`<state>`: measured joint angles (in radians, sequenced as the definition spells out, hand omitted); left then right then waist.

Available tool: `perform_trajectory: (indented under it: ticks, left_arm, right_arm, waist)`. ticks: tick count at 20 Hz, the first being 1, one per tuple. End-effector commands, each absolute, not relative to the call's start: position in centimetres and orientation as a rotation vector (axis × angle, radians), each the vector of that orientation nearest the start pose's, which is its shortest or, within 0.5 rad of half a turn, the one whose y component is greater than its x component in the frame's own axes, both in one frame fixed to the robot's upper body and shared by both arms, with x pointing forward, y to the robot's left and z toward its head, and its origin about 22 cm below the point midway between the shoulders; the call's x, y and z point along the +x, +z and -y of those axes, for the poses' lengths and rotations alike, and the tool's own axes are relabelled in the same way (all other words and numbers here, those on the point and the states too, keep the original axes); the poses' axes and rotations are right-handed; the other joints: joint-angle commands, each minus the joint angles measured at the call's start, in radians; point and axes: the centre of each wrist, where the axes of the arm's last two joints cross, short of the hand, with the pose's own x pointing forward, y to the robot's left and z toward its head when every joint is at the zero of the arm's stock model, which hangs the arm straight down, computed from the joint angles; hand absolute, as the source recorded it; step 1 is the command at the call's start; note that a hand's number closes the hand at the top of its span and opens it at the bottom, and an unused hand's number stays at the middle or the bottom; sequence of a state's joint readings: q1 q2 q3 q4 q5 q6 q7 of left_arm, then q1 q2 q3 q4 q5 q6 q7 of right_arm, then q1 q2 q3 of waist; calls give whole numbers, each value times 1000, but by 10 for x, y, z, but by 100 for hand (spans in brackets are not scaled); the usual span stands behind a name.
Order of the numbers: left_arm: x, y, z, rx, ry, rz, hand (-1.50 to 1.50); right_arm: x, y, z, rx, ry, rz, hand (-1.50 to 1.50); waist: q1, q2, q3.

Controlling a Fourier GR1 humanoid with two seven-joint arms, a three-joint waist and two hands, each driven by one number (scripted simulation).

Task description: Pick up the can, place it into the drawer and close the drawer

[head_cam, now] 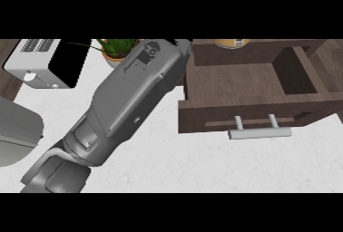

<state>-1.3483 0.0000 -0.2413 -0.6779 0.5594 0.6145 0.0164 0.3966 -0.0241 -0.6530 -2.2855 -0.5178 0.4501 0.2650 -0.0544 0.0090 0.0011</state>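
Drawer (234, 81) open, bare inside, handle (260, 132) facing robot. Can (231, 42) is held in the air over the drawer, top of view, only a sliver visible. 1 grey forearm (124, 104) enters lower left, runs diagonally up-right; its tip stops left of can. Which arm: unclear. One hand holds the can. Judgement: can lies right of arm tip; next, lower can into drawer and release it.

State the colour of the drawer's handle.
Light grey handle, set against the dark brown wooden drawer; head view shows it best.
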Motion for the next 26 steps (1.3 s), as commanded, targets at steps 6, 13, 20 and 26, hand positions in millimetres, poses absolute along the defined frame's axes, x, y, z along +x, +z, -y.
perform_trajectory:
  ticks: [6, 13, 20, 26]
  left_arm:
    - [418, 211, 17, -81, 49, 1696, 150]
    - [418, 179, 12, -56, 28, 1648, 150]
    - [418, 172, 14, 24, 43, 1643, -150]
    - [422, 181, 15, 45, 78, 1636, -150]
  right_arm:
    - [90, 117, 368, -100, -132, 1822, -150]
    - [82, 133, 345, -110, -131, 1809, -150]
    - [90, 132, 352, -100, -90, 1802, -150]
    - [97, 127, 366, -109, -91, 1811, -150]
  waist:
    - [-18, 4, 1]
    - [-33, 6, 0]
    - [-39, 8, 1]
    - [-38, 11, 1]
